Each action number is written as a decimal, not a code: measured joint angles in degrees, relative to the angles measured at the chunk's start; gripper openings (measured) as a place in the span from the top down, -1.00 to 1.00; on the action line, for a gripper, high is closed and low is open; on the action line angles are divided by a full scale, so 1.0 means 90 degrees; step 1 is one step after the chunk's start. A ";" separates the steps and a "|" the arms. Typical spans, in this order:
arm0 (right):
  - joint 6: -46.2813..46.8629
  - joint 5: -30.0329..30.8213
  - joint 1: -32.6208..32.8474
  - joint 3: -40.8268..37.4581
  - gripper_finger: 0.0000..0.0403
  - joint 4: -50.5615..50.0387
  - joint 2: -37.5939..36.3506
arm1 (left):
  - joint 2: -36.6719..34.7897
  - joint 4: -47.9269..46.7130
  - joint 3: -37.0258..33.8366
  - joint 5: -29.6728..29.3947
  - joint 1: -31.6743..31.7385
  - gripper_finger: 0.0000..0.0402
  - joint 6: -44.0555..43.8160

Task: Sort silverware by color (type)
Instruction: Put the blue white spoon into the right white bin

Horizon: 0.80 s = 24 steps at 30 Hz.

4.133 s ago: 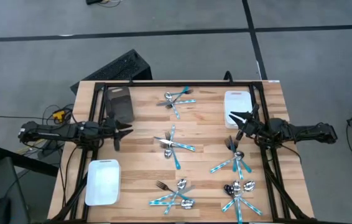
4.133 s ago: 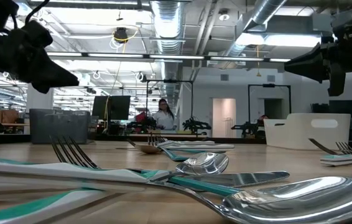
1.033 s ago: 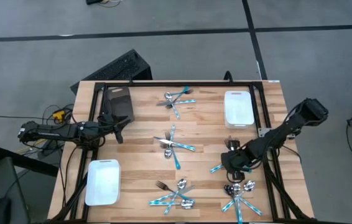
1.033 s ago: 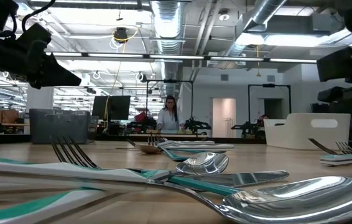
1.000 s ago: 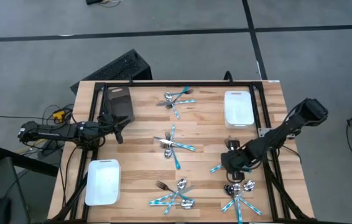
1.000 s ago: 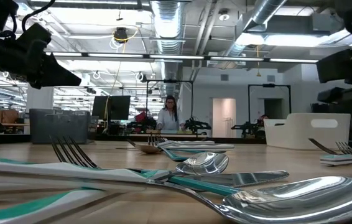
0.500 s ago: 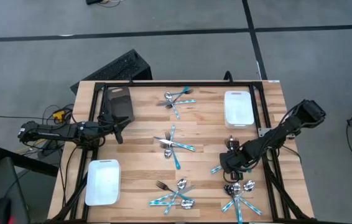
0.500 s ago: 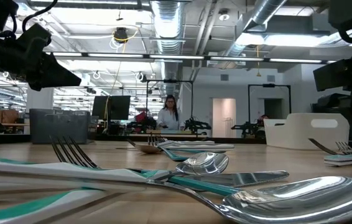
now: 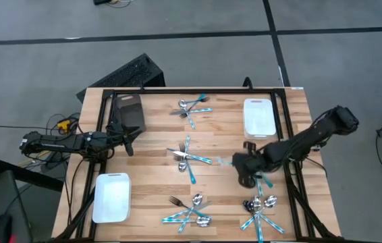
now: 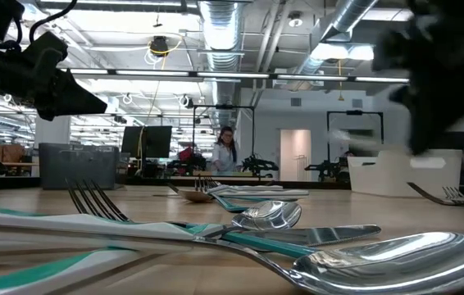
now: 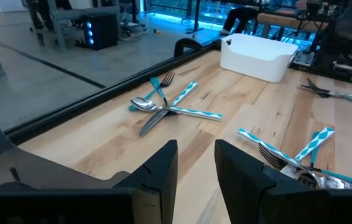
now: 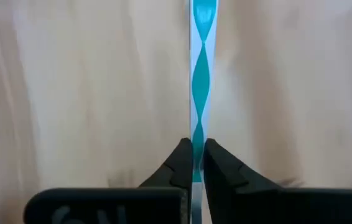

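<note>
Teal-handled utensil (image 12: 201,74) pinched in right gripper (image 12: 193,163) over the table's (image 9: 157,135) right half, its head out of frame in the wrist view. White bins (image 9: 259,117) (image 9: 111,197) look empty from above. Left gripper (image 11: 194,163), fingers slightly parted, waits near the left edge.

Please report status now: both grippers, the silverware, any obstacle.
Right gripper shut on a teal-and-white patterned utensil handle, over the table's right-centre. Left gripper open, waiting beside the dark rectangular bin. Mixed silverware piles unsorted on the table. No obstacle seen.
</note>
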 joint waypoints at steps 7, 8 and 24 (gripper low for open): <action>0.0592 0.2374 -0.0829 0.0707 0.77 -0.0298 -0.1128 | 0.0000 -0.0103 0.0012 -0.0009 0.0000 0.52 -0.0284; 0.0599 0.2551 -0.1017 0.0732 0.77 -0.0423 -0.1319 | 0.0000 -0.0104 0.0012 -0.0010 0.0000 0.52 -0.0299; 0.0392 0.2544 -0.4052 -0.0371 0.70 -0.1284 -0.2236 | 0.0642 -0.0112 0.0012 0.0055 -0.0002 0.52 -0.0783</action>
